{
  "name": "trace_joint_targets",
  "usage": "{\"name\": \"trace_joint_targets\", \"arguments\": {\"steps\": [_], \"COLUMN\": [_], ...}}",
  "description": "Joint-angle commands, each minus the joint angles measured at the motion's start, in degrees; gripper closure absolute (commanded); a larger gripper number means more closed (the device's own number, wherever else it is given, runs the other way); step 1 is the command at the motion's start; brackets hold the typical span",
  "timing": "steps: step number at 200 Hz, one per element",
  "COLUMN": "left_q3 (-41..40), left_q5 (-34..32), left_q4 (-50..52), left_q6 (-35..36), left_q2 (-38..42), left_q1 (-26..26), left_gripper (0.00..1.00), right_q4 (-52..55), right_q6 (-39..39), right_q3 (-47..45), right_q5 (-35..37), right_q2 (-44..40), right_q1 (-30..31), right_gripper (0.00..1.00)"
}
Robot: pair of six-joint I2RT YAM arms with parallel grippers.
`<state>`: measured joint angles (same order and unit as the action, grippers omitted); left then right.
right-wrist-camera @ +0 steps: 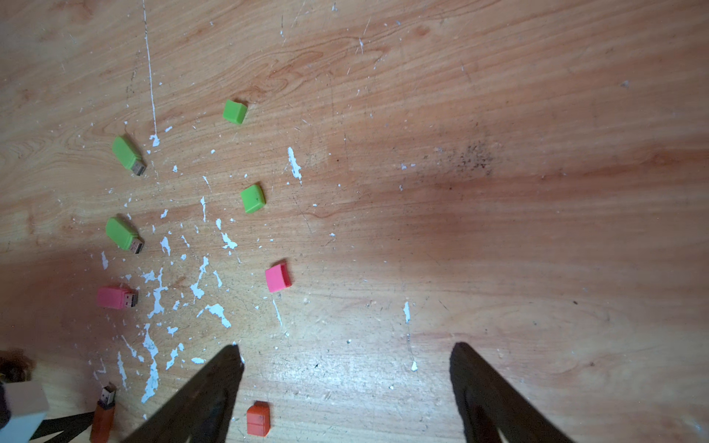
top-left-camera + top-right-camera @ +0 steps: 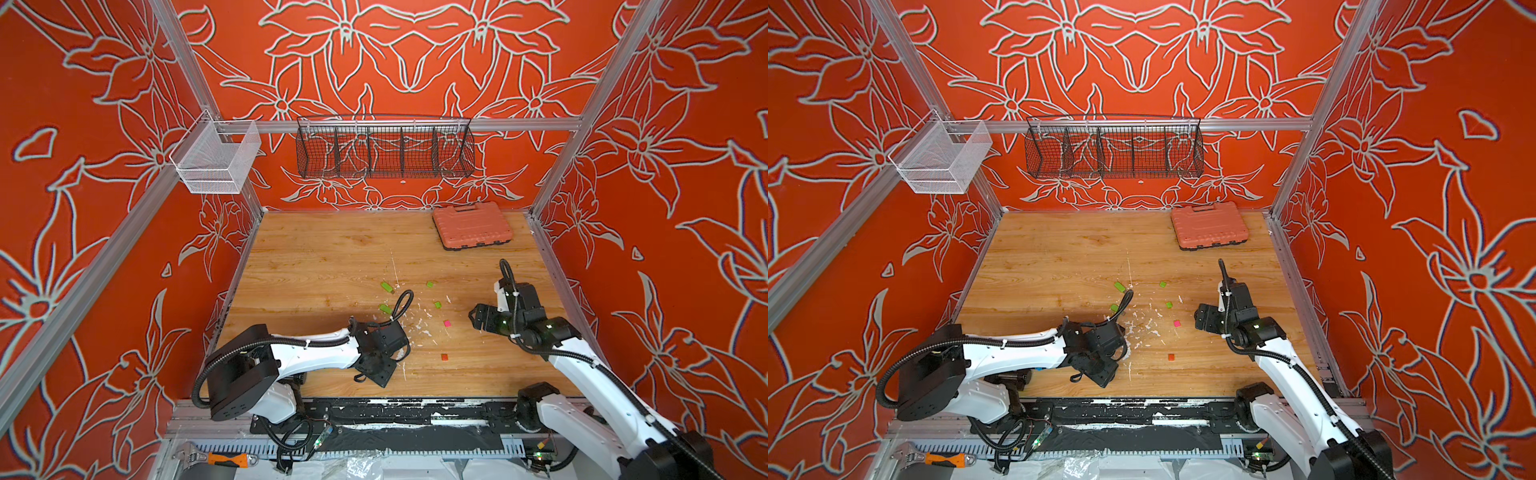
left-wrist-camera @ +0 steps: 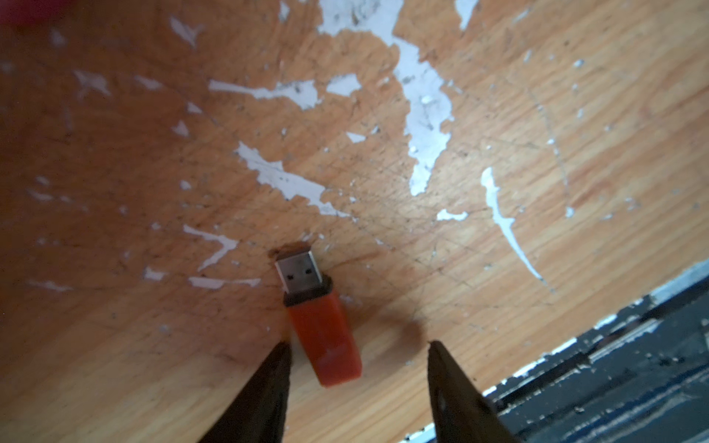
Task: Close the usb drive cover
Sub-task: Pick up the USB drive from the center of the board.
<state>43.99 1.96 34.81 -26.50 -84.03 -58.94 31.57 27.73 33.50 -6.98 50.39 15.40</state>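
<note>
In both top views you are looking at the table (image 2: 332,257), with your left arm (image 2: 316,353) bending down over its near middle and covering the orange drive. Lying in plain sight there are two green drives (image 2: 386,286), two green caps (image 2: 429,284), one pink cap (image 2: 446,323) and one orange cap (image 2: 444,356). One toolbox (image 2: 471,226) is sitting at the far right. In the left wrist view the orange drive (image 3: 322,326) is lying flat and uncapped on the table between the fingers of your left claw (image 3: 358,345). Its long axis is running nearly along the claw's reach, and its plug (image 3: 299,273) is pointing away from the claw and away from the black rail (image 3: 614,364) at the near edge. That claw is standing released: one finger (image 3: 276,368) is sitting just beside the drive's side, the other is standing apart from it, and nothing is being squeezed. In the right wrist view you are counting four drives and four caps: two green drives, one pink drive (image 1: 115,297) and the orange drive at the frame's edge by the left arm, then two green caps, one pink cap and one orange cap. All four caps are lying apart from the drives. The pink drive's plug is pointing toward the pink cap. Your right claw (image 1: 347,349) is hanging spread wide and empty above the table, with the orange cap showing just inside one finger.
</note>
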Motion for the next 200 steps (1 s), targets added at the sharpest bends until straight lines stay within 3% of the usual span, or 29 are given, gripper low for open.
{"name": "trace_joint_targets", "arguments": {"steps": [1, 48, 94, 129, 165, 200], "left_q3": [0.9, 0.8, -0.3, -2.2, 0.2, 1.9], "left_q5": [-1.8, -0.8, 2.5, 2.9, -0.6, -1.3], "left_q4": [4.7, 3.4, 2.3, 2.3, 5.0, 5.2], "left_q6": [-2.6, -3.0, -5.0, -6.5, -5.3, -4.0], "left_q2": [-3.0, -4.7, -4.6, -1.9, 1.0, 4.1], "left_q1": [-0.2, -0.3, -0.2, -0.2, -0.3, 0.4], "left_gripper": [0.42, 0.53, 0.74, 0.84, 0.87, 0.88], "right_q4": [1.6, 4.7, 10.8, 11.8, 12.7, 11.0], "right_q6": [0.8, 1.6, 7.8, 15.0, 20.9, 26.1], "right_q3": [1.9, 5.0, 8.8, 10.8, 13.0, 12.8], "right_q5": [2.2, 7.3, 11.0, 8.6, 4.1, -0.5], "right_q2": [-0.5, 2.9, 8.7, 16.2, 25.4, 27.9], "right_q1": [1.0, 7.5, 13.9, 21.0, 28.4, 32.1], "right_gripper": [0.13, 0.17, 0.23, 0.28, 0.30, 0.35]}}
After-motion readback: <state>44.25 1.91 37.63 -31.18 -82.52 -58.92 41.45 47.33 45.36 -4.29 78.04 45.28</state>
